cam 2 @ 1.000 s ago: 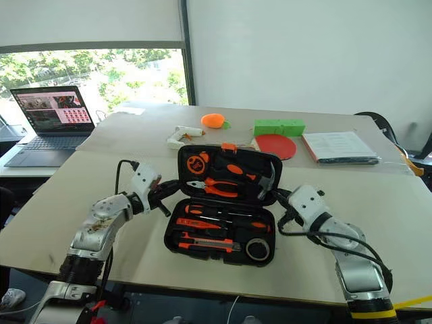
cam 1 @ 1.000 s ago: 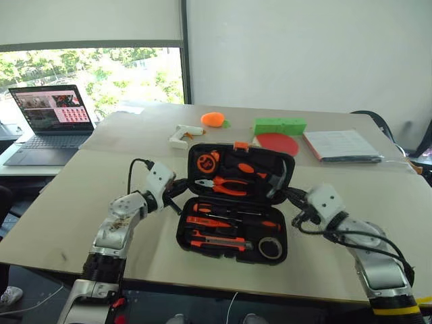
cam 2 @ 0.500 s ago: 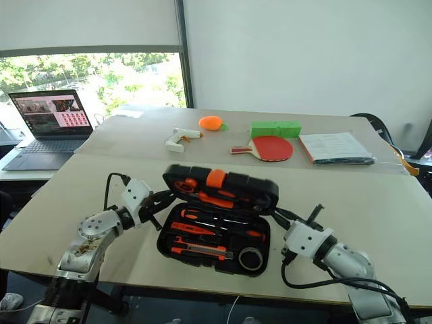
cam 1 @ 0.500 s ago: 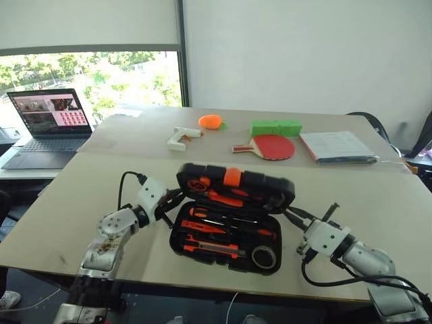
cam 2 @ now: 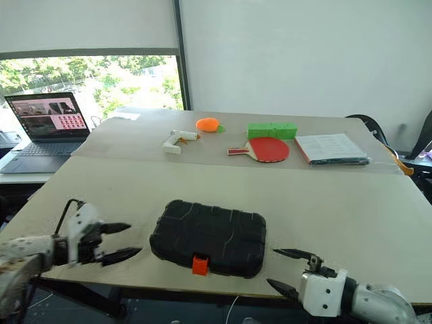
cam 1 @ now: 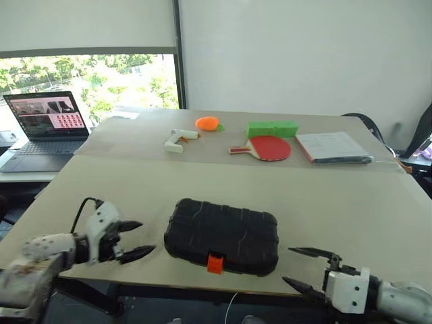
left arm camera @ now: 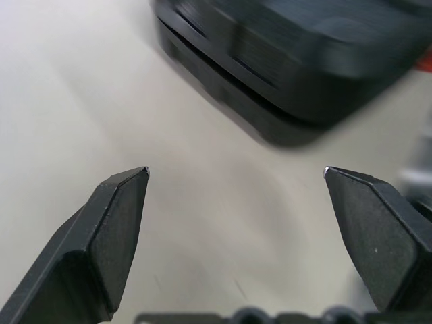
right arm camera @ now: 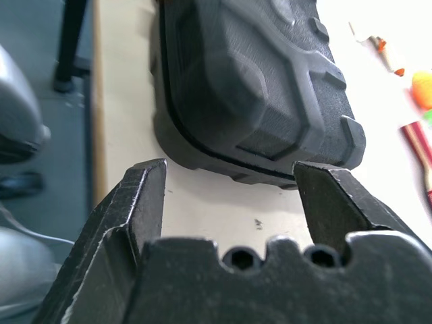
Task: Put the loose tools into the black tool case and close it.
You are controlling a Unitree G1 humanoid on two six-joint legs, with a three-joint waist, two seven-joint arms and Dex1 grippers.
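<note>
The black tool case [cam 1: 223, 235] lies shut and flat on the near table, its orange latch [cam 1: 214, 263] facing the front edge. The loose tools are hidden from view. My left gripper [cam 1: 143, 237] hovers open just left of the case, apart from it, and its wrist view looks past spread fingertips [left arm camera: 118, 216] at the case's side [left arm camera: 290, 61]. My right gripper [cam 1: 289, 264] is open near the table's front edge, to the right of the case and clear of it. The right wrist view shows the case's end [right arm camera: 250, 88] beyond the fingers.
On the far table lie a white glue gun [cam 1: 177, 139], an orange object [cam 1: 207, 123], a green block [cam 1: 272, 128], a red paddle [cam 1: 268, 147] and a stack of papers [cam 1: 334, 146]. A laptop [cam 1: 47, 121] stands at the far left. The table's front edge [cam 1: 169, 282] runs right under both grippers.
The case lid swung down from upright to shut. Both grippers let go, opened wide and drew back from the case's sides toward the table's front edge.
</note>
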